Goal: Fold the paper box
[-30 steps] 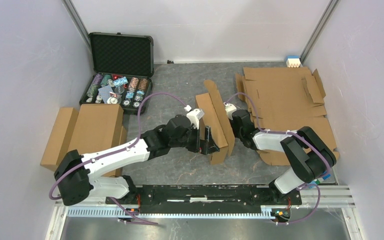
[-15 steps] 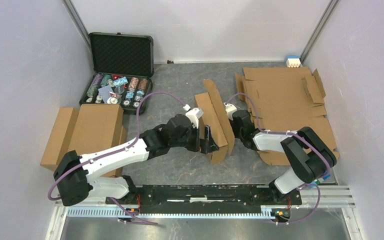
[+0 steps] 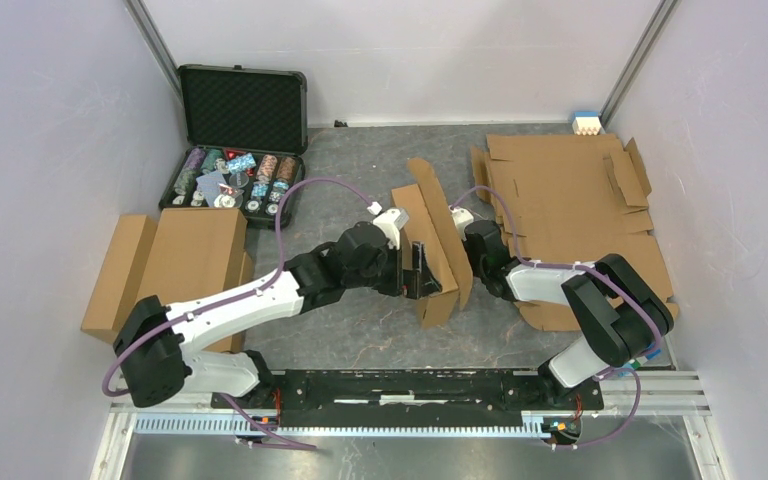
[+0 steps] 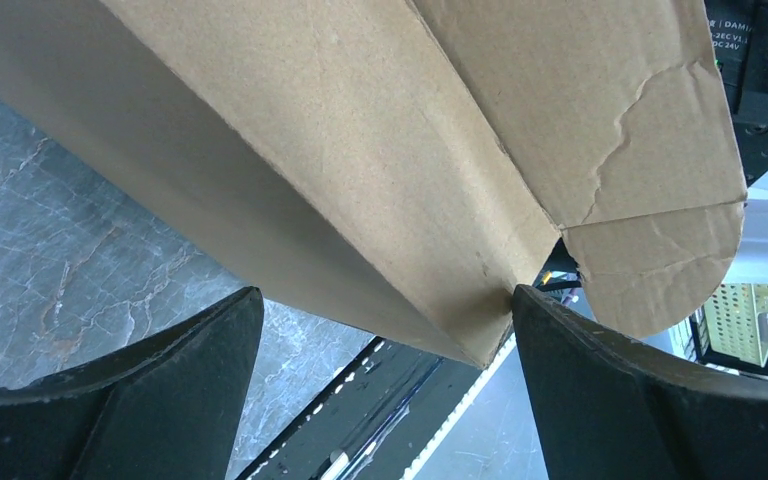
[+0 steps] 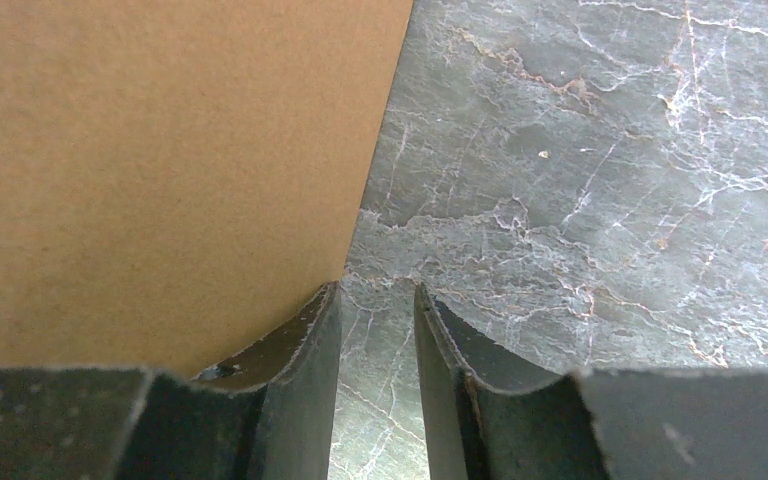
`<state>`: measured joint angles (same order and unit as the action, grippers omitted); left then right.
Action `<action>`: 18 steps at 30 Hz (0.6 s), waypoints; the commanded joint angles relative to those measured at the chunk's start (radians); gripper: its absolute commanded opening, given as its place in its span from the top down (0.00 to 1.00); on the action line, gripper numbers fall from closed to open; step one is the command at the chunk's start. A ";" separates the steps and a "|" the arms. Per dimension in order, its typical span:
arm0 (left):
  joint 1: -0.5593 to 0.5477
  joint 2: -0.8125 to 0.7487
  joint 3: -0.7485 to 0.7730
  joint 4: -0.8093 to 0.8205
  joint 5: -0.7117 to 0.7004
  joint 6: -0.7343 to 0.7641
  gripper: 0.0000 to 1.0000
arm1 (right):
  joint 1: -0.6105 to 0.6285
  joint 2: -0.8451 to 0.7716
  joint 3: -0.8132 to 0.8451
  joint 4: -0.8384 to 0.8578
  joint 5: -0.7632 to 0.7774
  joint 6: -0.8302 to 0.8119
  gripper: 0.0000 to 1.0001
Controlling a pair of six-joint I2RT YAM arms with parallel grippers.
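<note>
The paper box (image 3: 436,243) is a brown cardboard sheet, partly folded, standing on edge in a V at the table's middle. My left gripper (image 3: 421,272) is at its left side, jaws wide open. In the left wrist view the box's folded corner (image 4: 410,180) hangs between the open fingers (image 4: 170,390), touching the right one. My right gripper (image 3: 466,240) is against the box's right side. In the right wrist view its fingers (image 5: 305,350) are nearly shut with nothing between them, and a cardboard panel (image 5: 160,170) lies against the left finger's outer side.
An open black case of poker chips (image 3: 235,150) stands at the back left. Flat cardboard sheets (image 3: 570,200) lie at the right. More brown cardboard (image 3: 175,260) lies at the left. A small white and blue object (image 3: 586,123) is in the back right corner.
My left gripper has moved only slightly. The box's panels have shifted slightly right. The right arm has barely moved.
</note>
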<state>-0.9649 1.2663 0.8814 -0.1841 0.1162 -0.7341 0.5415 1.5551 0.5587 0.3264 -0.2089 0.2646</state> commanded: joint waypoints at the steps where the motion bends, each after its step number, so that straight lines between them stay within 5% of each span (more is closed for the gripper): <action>1: 0.009 0.041 0.036 -0.039 -0.004 -0.013 0.02 | 0.006 -0.015 -0.016 -0.032 -0.009 -0.008 0.62; 18: 0.009 0.083 0.092 -0.381 -0.147 0.102 0.15 | 0.015 -0.017 -0.013 -0.043 0.005 -0.013 0.61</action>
<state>-0.9642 1.2915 0.9676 -0.3450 0.0799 -0.7311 0.5461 1.5520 0.5583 0.3202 -0.2077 0.2638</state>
